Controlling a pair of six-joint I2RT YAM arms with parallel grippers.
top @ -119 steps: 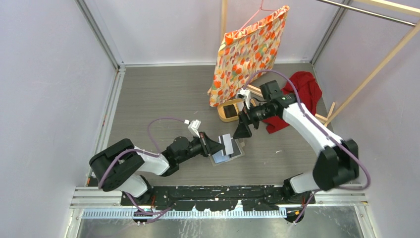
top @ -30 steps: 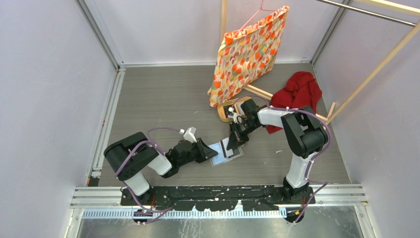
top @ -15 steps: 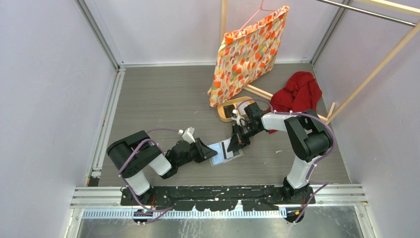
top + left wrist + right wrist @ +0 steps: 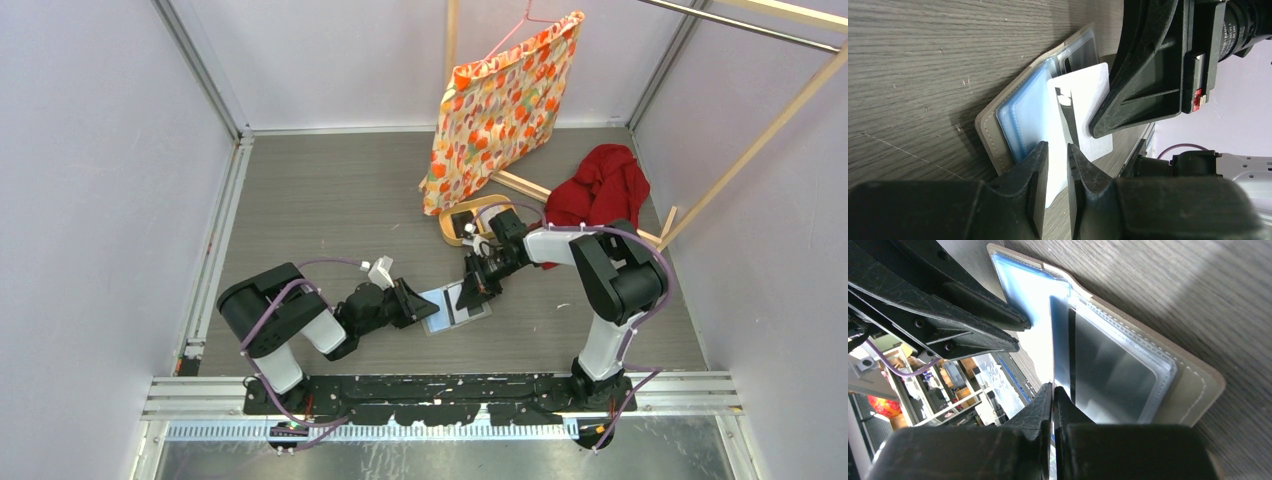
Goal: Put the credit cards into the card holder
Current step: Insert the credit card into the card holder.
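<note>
right tool (image 4: 1052, 386) has moved to the card holder (image 4: 1018, 115), pinching a white card (image 4: 1083, 95) over its pockets.

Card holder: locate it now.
Top view, near centre: the card holder lies open between the left claw, part open around its leaf, and the right claw holding a credit card.

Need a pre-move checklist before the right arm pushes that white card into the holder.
1. white card gripped by right pincer: ok, jaws shut on its edge.
2. card holder lying open on the table: ok.
3. Card's leading edge inside a pocket: cannot tell.
4. left pincer steadying the card holder: cannot tell; a pale sleeve lies between its jaws, contact unclear.
5. Pincers apart from each other: ok, close but not touching.
</note>
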